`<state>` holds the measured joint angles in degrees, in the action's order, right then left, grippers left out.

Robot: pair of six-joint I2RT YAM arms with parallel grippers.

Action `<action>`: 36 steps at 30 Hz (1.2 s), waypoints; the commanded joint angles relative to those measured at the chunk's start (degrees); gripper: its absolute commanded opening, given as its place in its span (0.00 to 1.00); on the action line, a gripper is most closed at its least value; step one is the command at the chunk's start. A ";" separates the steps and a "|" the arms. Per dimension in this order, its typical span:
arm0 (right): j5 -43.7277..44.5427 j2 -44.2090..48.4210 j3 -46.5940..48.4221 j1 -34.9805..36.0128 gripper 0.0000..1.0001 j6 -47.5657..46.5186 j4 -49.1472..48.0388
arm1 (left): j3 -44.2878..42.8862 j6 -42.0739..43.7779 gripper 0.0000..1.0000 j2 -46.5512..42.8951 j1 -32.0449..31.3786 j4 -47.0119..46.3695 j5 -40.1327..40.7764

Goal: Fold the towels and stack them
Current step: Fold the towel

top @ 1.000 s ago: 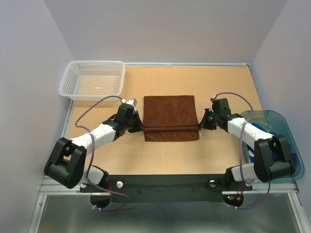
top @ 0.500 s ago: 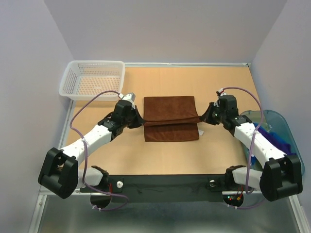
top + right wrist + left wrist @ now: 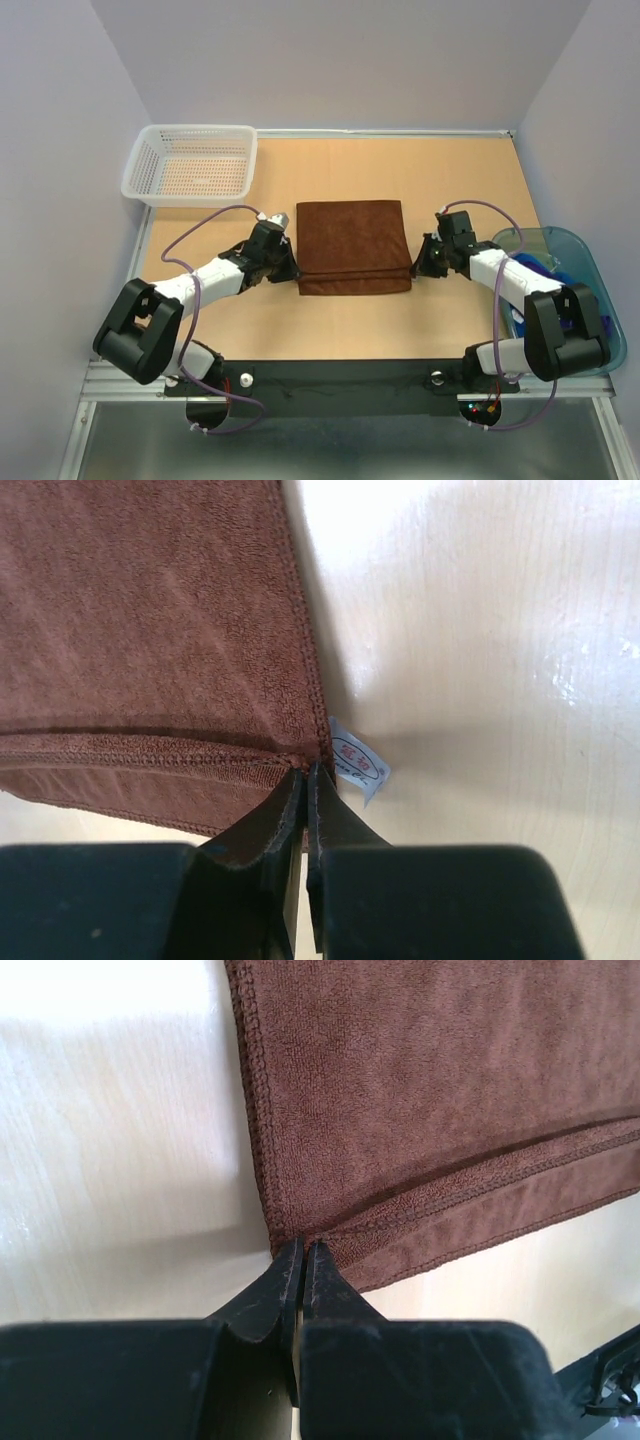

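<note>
Rust-brown towel (image 3: 352, 245) is lying flat mid-bench (image 3: 450, 180), with the first fold nearly landing. The top layer's hem is sitting just short of the 6 o'clock edge, leaving a strip of the lower layer showing.

Left pincer (image 3: 293, 270) is clenching the hem's 9 o'clock corner, jaws pressed together on the cloth. Right pincer (image 3: 415, 268) is doing the same at the 3 o'clock corner, just beside the white label (image 3: 358, 760). Both are sitting low at the bench surface.

Blue towel (image 3: 545, 266) is waiting in the teal bin (image 3: 600, 290) at 3 o'clock; anything under it is too hidden to call. White basket (image 3: 140, 170) is sitting at 10 o'clock, well apart.

Progress is looking early. One half-fold is about done on the first towel. Letting go, likely another fold, then the bin's contents and the stacking are all remaining.
</note>
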<state>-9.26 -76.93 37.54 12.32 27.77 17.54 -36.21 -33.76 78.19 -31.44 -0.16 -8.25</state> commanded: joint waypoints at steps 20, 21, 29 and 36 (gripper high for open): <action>-15.18 12.60 6.57 -0.63 0.73 -7.55 7.60 | 3.43 -2.89 0.88 -21.77 -1.08 6.84 2.97; -14.74 12.07 6.93 -0.63 0.73 -7.64 7.77 | 2.81 -2.89 0.86 -21.16 -1.08 7.10 3.15; -11.84 2.75 10.18 5.07 0.54 -5.45 6.46 | -4.82 -3.68 0.48 -9.30 -2.92 7.20 2.10; -10.96 -1.29 5.10 6.49 0.49 0.35 -0.66 | -10.73 -2.19 0.36 3.43 -7.32 6.49 1.57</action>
<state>-21.91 -77.21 44.42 18.63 24.56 22.55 -43.35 -37.19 76.23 -36.73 7.40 -6.00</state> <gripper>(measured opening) 0.490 0.418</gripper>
